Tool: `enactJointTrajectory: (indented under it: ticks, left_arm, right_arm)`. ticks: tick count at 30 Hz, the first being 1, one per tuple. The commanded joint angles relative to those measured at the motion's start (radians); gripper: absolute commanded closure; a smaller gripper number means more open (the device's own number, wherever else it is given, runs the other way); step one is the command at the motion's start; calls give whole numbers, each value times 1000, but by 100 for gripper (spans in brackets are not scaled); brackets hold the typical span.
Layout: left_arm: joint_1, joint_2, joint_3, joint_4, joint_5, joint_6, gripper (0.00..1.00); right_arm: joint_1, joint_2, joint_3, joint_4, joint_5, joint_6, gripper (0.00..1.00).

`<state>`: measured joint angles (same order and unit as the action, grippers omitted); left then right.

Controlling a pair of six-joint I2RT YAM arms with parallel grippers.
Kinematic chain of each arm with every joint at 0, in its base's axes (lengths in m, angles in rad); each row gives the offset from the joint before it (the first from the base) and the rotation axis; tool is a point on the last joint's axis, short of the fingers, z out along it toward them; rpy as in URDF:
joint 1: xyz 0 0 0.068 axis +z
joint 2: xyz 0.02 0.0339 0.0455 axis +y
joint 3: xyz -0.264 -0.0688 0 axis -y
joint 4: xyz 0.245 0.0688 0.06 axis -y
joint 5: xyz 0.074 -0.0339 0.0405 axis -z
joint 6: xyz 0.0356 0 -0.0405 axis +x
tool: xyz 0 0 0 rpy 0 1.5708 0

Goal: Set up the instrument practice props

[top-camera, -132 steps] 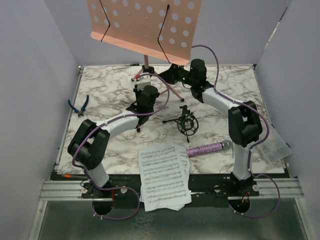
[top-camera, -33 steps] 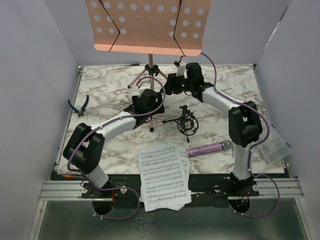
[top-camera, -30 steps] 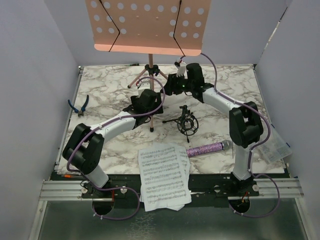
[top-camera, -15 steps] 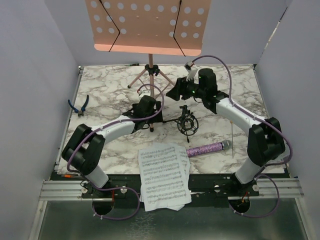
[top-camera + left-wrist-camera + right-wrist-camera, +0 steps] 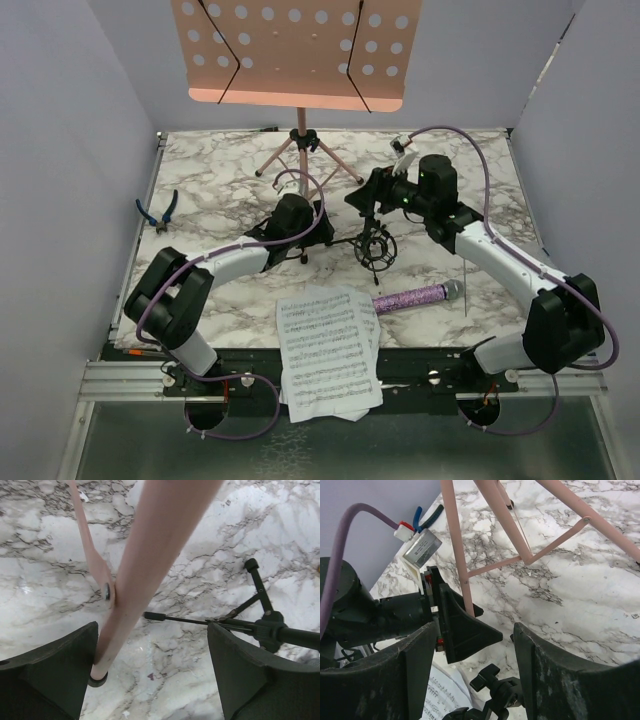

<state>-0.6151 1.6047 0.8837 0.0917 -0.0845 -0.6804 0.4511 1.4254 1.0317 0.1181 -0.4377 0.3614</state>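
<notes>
The pink music stand (image 5: pixel 295 50) is upright at the back on its tripod legs (image 5: pixel 275 158). My left gripper (image 5: pixel 308 240) is open low around the front leg (image 5: pixel 135 580), which runs close to the left finger, its foot (image 5: pixel 98 680) on the marble. My right gripper (image 5: pixel 362 198) hangs open and empty just right of that leg, above the black shock-mount (image 5: pixel 375 248). In the right wrist view the mount (image 5: pixel 505 695) shows below the right gripper (image 5: pixel 475 630). The purple microphone (image 5: pixel 415 297) and the sheet music (image 5: pixel 328 350) lie near the front.
Blue-handled pliers (image 5: pixel 157 212) lie at the table's left edge. A screwdriver handle (image 5: pixel 150 353) shows at the near-left corner. Grey walls enclose the table on both sides and at the back. The shock-mount's thin leg (image 5: pixel 175 618) reaches toward the stand's foot.
The stand, tilted at first, now stands upright. My right arm has swung right and nearer, away from the stand's pole, its jaws much wider. My left gripper slid slightly right along the front leg.
</notes>
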Motion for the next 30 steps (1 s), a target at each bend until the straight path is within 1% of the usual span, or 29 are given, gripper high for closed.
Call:
enactJointTrajectory:
  ticks: [1,8,13,19,21,24,30]
  left_arm:
    - [-29,14,-29,120,125,-97,12]
    - [-42,41,-26,184,171,-159,12]
    - [-71,77,-11,200,162,-187,12]
    - [-81,82,-22,240,162,-207,12]
    - [-81,70,-32,241,150,-201,8]
    - [-80,30,-63,241,97,-200,2]
    - [-49,-63,-149,240,24,-187,1]
  right_arm:
    - [3,-53,-17,20,27,14,32]
    - [3,-85,-33,17,23,22,32]
    - [3,-106,-42,3,26,20,32]
    - [3,-120,-53,1,29,20,31]
    - [3,-126,-62,5,39,26,30]
    - [3,-134,-70,16,37,50,29]
    - [3,-139,-100,64,0,94,27]
